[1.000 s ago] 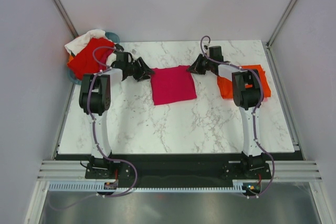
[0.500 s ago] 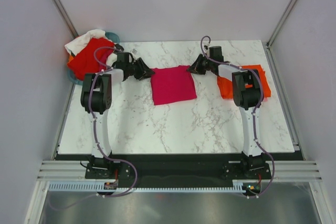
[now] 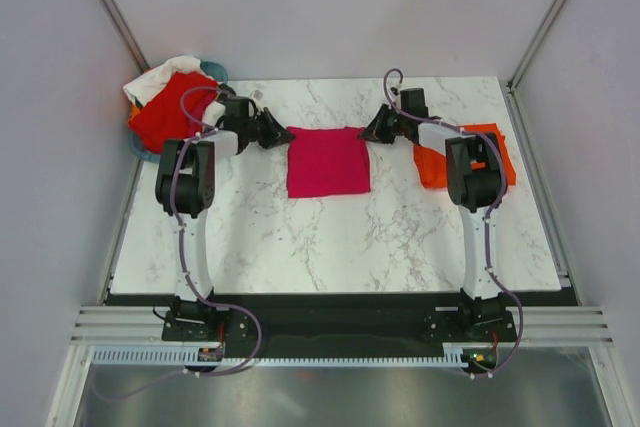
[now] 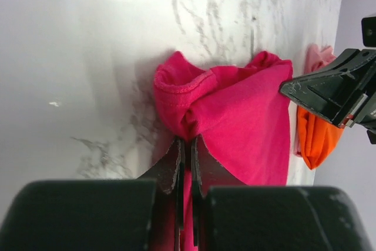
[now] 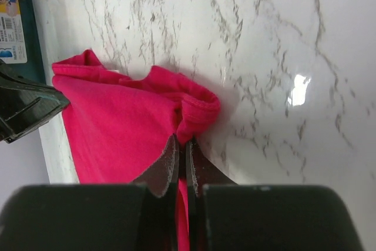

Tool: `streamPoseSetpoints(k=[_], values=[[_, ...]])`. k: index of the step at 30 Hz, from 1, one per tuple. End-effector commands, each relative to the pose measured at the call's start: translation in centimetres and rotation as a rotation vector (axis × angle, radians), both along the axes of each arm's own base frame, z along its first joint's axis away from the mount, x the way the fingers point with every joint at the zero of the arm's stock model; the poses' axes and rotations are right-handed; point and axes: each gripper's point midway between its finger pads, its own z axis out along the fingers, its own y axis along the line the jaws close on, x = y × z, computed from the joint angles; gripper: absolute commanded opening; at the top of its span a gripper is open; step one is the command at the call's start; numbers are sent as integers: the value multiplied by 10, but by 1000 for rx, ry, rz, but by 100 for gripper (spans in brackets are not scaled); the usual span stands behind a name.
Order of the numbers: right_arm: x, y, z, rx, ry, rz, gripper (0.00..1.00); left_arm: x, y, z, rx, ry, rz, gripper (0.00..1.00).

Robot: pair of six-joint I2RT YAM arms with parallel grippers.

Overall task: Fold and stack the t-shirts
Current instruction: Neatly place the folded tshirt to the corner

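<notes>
L fingers [image 4: 169, 168] pressed together, pinching far-left corner of pink tee [image 3: 328, 162]. R fingers [image 5: 167, 163] likewise closed on far-right corner. Hem bunches up at both pinches.

Pink tee: folded to rough square, flat on worktop [image 3: 330, 237], mid-width, toward far side, far edge stretched between the two arms. Orange tee [image 3: 428, 169] folded just right of it, partly under R arm. Red tee [image 3: 160, 117] and white tee [image 3: 160, 77] heaped on basket [image 3: 218, 72] at far-left corner, not yet folded.

Risks (judgement):
- Pinches sit right at corner hem, little cloth between fingers. Arms pulling apart too hard → corner slips out, fold collapses.
- Uneven pull L vs R → tee skews, layers slide open.
- Dragging over worktop → lower layer lags, creases.
- R arm hangs over orange tee; low sweep could snag it and undo stack base.

Vs 1 s ago: pink tee was skewed, near edge slanting; now squared up w/ worktop edges. L fingers shifted slightly toward far side. Orange tee and heap unchanged.
</notes>
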Motion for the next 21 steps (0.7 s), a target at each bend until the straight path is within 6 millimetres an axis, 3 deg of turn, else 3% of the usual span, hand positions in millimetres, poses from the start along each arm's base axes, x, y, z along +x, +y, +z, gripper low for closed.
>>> streamPoseSetpoints(k=[1, 2, 3, 5, 6, 8, 9, 10, 11, 12, 14, 15, 18, 21], values=[[-5, -10, 57, -16, -92, -5, 0, 2, -15, 79, -23, -180, -17, 2], [-10, -13, 58, -24, -91, -10, 0, -4, -17, 81, -17, -180, -14, 2], [-12, -16, 79, -20, -125, -18, 0, -8, -24, 108, 2, -236, 6, 2], [-23, -21, 87, -32, -131, -27, 0, -22, -37, 126, 35, -286, 0, 2], [-28, -24, 112, -30, -173, -37, 0, -34, -55, 151, 39, -341, -16, 2], [-36, -33, 129, -37, -201, -61, 0, -48, -70, 172, 35, -382, -30, 2], [-46, -39, 148, -39, -232, -77, 0, -58, -83, 181, 27, -397, -47, 2], [-51, -49, 158, -30, -241, -98, 0, -69, -87, 205, 7, -436, -48, 2], [-61, -56, 158, -27, -233, -111, 0, -75, -91, 214, 7, -448, -51, 2], [-69, -65, 191, -15, -302, -138, 0, -85, -102, 225, 12, -470, -50, 2], [-79, -90, 208, -1, -319, -200, 0, -111, -124, 254, 0, -533, -92, 2], [-90, -98, 237, 20, -375, -206, 0, -117, -130, 263, -6, -552, -91, 2], [-107, -151, 277, 14, -437, -323, 0, -147, -162, 292, -59, -598, -147, 2], [-125, -187, 310, -11, -507, -408, 0, -167, -197, 311, -109, -622, -203, 2]])
